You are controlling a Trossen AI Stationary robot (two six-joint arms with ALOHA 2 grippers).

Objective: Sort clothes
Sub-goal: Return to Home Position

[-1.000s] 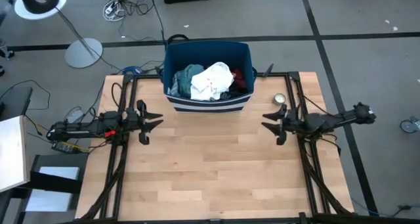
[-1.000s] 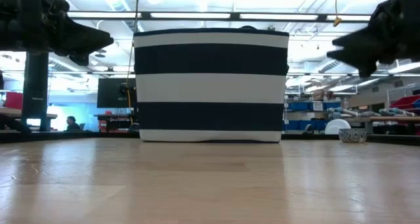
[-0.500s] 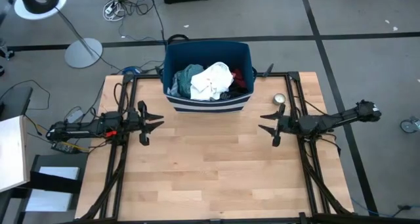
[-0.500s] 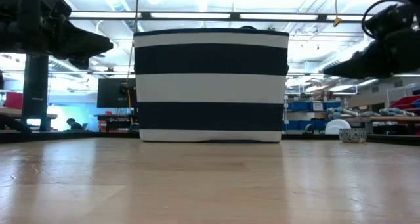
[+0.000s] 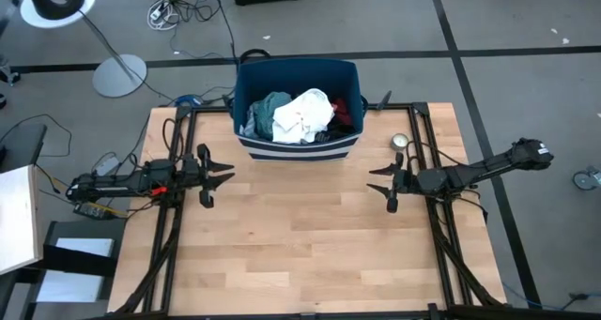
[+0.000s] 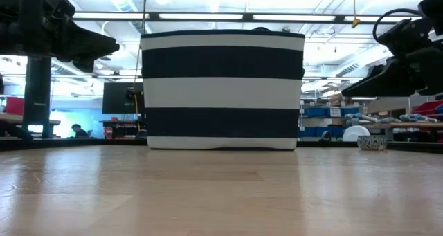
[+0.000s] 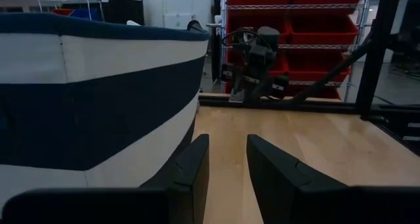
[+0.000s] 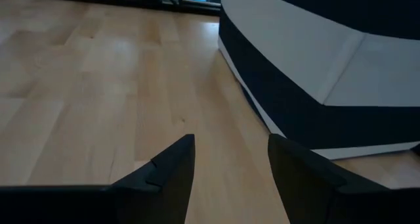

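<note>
The clothes lie heaped in a navy-and-white striped bin (image 5: 297,142) at the table's far edge. I can make out a white piece (image 5: 302,114), a teal one (image 5: 268,109), something black (image 5: 338,128) and a bit of red (image 5: 341,103). My left gripper (image 5: 223,175) hovers open at the table's left side, pointing level toward the right, with the bin's wall (image 7: 92,99) beside it. My right gripper (image 5: 378,180) hovers open at the right side, pointing left and tipped slightly down over bare wood, near the bin's corner (image 8: 315,79). Neither has anything between its fingers.
A small round tin (image 5: 401,141) sits on the table at the far right, by the right arm. Dark metal rails (image 5: 178,217) run along the table's left and right sides. Bare wood (image 5: 300,236) stretches between the arms and toward the near edge.
My right gripper has sunk toward the table and reached a little farther toward the table's middle. It has rolled about its own axis and tipped slightly downward, staying open. The bin and clothes have not moved.
</note>
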